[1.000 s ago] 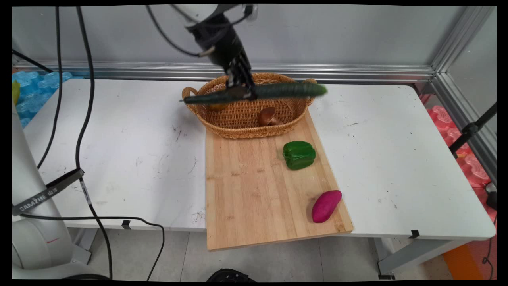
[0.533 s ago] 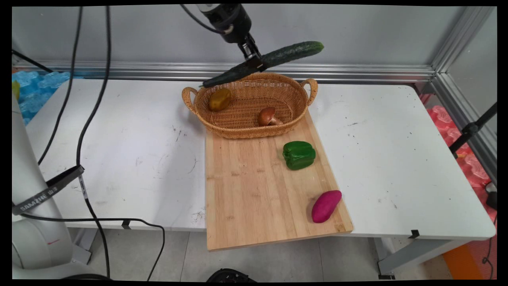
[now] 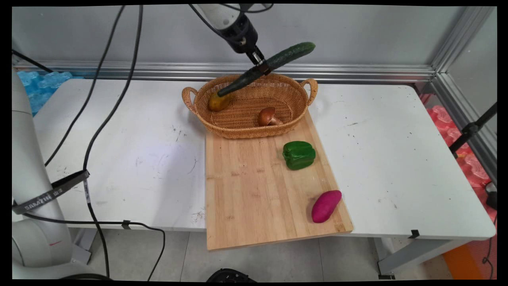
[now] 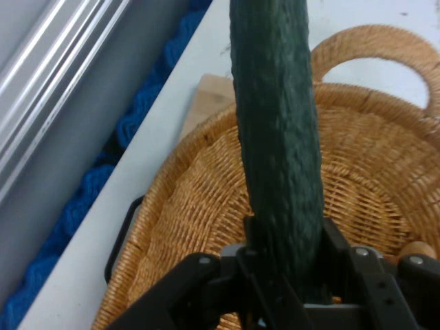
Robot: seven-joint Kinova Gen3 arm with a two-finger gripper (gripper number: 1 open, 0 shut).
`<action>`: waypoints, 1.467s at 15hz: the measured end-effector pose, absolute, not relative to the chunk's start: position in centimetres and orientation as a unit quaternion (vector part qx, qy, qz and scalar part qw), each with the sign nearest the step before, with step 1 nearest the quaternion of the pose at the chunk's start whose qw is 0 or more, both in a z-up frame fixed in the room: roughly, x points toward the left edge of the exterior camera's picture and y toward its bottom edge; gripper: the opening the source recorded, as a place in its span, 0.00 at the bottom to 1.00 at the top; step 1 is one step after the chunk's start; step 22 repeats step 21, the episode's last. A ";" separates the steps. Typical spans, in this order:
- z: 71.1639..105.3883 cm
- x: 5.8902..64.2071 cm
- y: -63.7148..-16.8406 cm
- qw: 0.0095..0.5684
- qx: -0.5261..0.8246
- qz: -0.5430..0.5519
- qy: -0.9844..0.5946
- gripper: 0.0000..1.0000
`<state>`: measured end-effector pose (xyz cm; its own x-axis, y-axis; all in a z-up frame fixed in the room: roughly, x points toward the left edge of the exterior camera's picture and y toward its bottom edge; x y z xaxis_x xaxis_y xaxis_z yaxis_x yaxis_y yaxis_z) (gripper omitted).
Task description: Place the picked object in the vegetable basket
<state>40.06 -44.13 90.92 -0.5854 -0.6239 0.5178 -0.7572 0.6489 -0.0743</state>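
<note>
Above the wicker basket (image 3: pixel 251 104), a cucumber (image 3: pixel 266 67) is pinched mid-length by the end effector (image 3: pixel 260 65). Compared with half a second ago, it is tilted more steeply: its 8 o'clock end is lowered toward the yellow-brown vegetable (image 3: pixel 218 102); the mushroom (image 3: pixel 268 116) is unmoved.

A robotics lab, set up for handling trials.

A white worktop (image 3: pixel 119 131) stands boxed in by aluminium framing (image 3: pixel 341 72) and a plain grey wall (image 3: pixel 377 35); black cables (image 3: pixel 99 127) hang loose, foam-like packing lies beside the table, and plastic vegetables sit on a cutting board (image 3: pixel 258 190).
</note>
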 end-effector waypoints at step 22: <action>82.5 43.3 -44.9 0.214 0.436 0.110 -0.867 1.00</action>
